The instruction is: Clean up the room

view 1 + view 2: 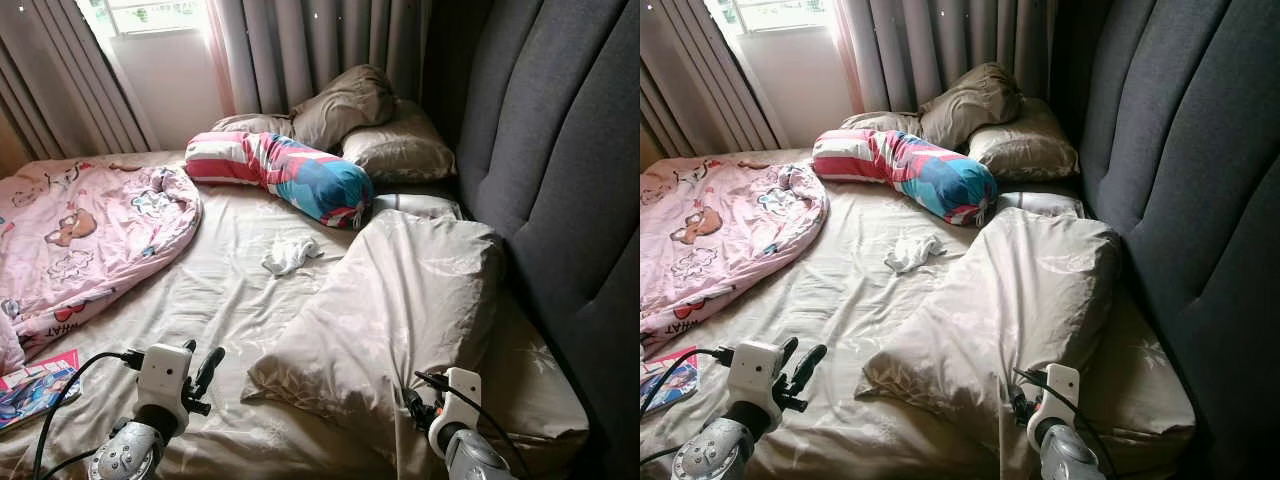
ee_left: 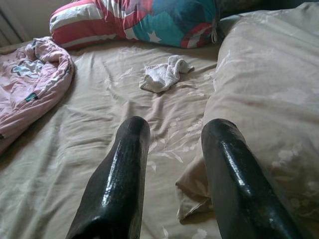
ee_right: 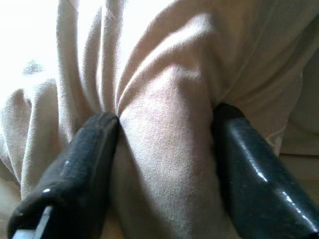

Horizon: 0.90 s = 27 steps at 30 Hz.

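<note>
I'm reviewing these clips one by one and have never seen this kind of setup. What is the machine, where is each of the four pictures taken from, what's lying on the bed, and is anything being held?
This is a humanoid robot standing at a bed, with the job of tidying the room. The two wide pictures come from a stereo camera on its head, looking down. The other two come from cameras on its wrists, looking along each gripper's two black fingers.

On the beige sheet lie a large beige pillow, a striped bolster, a small white cloth, a pink blanket, more pillows by the headboard, and a magazine at the near edge.

The left gripper is open and empty above the sheet. The right gripper has a fold of the large pillow's fabric pinched between its fingers.
</note>
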Motion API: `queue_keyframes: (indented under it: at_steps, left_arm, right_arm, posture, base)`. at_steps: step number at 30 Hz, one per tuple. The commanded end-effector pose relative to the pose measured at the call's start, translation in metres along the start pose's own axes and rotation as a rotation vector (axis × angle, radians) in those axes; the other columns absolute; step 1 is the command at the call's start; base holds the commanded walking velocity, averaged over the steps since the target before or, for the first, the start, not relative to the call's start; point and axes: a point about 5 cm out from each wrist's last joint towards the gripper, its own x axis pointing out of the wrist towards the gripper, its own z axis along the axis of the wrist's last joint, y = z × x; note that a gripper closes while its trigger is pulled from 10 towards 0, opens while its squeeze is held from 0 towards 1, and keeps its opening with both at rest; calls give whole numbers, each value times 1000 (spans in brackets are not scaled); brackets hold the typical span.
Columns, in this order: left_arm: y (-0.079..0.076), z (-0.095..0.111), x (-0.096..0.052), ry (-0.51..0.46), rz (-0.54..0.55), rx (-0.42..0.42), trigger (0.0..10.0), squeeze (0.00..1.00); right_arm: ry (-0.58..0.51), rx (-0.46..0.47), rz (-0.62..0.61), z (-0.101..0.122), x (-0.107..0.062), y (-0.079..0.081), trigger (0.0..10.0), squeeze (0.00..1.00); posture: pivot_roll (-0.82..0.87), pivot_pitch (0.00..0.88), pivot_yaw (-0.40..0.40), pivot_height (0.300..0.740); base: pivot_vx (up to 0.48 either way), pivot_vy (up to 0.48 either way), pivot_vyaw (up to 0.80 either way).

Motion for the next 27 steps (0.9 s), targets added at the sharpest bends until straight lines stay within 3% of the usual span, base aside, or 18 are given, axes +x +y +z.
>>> queue_keyframes:
  at_steps: [1, 27]
  left_arm:
    - [1, 3, 2, 3, -6, 35, 10000, 0]
    - [1, 5, 13, -24, 39, 23, 10000, 0]
  right_arm:
    - [115, 8, 45, -28, -3, 13, 0, 0]
    - [51, -8, -47, -11, -2, -4, 0, 0]
  posture:
    - [123, 45, 79, 631]
    - [100, 18, 51, 631]
  base:
    - [0, 0, 0]
    - [0, 0, 0]
